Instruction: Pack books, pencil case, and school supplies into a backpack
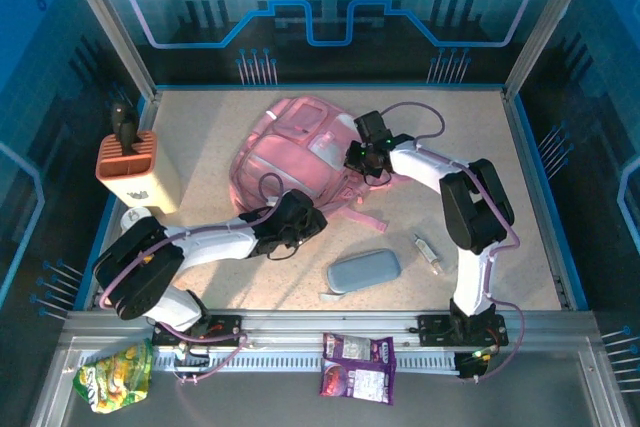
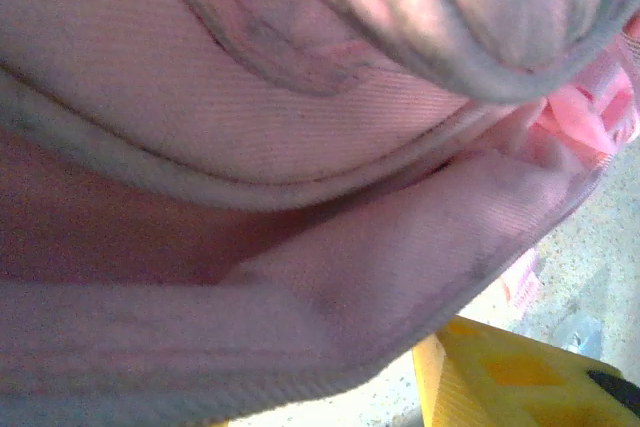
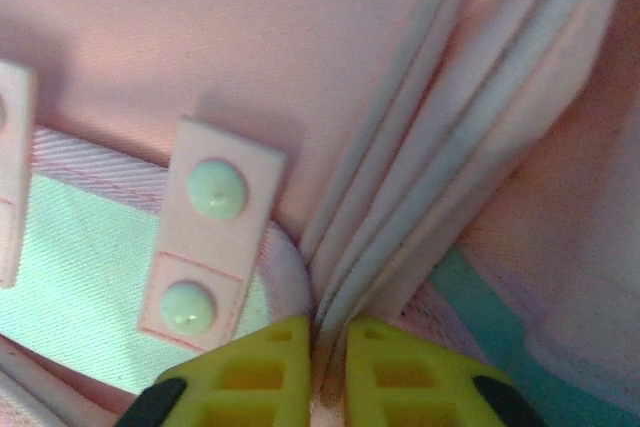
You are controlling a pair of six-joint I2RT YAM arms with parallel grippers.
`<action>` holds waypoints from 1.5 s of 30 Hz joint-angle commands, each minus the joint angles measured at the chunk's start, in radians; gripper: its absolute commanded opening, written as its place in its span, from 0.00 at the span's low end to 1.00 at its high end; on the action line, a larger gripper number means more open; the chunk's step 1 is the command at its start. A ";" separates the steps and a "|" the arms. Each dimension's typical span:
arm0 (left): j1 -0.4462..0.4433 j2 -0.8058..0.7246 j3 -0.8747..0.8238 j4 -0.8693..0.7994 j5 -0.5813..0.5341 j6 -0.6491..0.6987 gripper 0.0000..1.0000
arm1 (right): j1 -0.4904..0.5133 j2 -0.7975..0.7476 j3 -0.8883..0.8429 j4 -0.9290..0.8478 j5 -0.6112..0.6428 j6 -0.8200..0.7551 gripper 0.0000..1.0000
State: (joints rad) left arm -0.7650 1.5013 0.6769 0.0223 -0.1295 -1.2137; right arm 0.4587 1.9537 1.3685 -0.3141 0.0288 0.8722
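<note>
The pink backpack (image 1: 295, 142) lies flat in the middle of the table. My right gripper (image 1: 360, 159) is at its right side. In the right wrist view, the gripper (image 3: 328, 332) is shut on a bundle of the backpack's pink piped edges (image 3: 420, 177). My left gripper (image 1: 303, 211) is pushed against the pack's near edge. One yellow finger (image 2: 520, 377) shows, with a strip of table between it and a fold of pink fabric (image 2: 330, 277) that covers the other finger. The grey-blue pencil case (image 1: 363, 271) lies near the front. A slim clear tube of school supplies (image 1: 427, 252) is to its right. The books are hidden.
An orange-and-cream holder (image 1: 138, 169) with a dark tool in it stands at the left edge, with a small white object (image 1: 133, 217) just in front of it. On the front ledge lie a green snack bag (image 1: 115, 375) and a purple snack packet (image 1: 358, 367).
</note>
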 commanded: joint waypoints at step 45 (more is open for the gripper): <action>0.241 -0.088 0.143 -0.118 0.050 0.248 0.55 | 0.049 -0.247 -0.126 0.051 -0.075 -0.450 0.52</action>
State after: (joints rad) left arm -0.5140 1.3514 0.7849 -0.1520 -0.1081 -0.9108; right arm 0.4908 1.6779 1.1854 -0.2100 -0.0410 0.6125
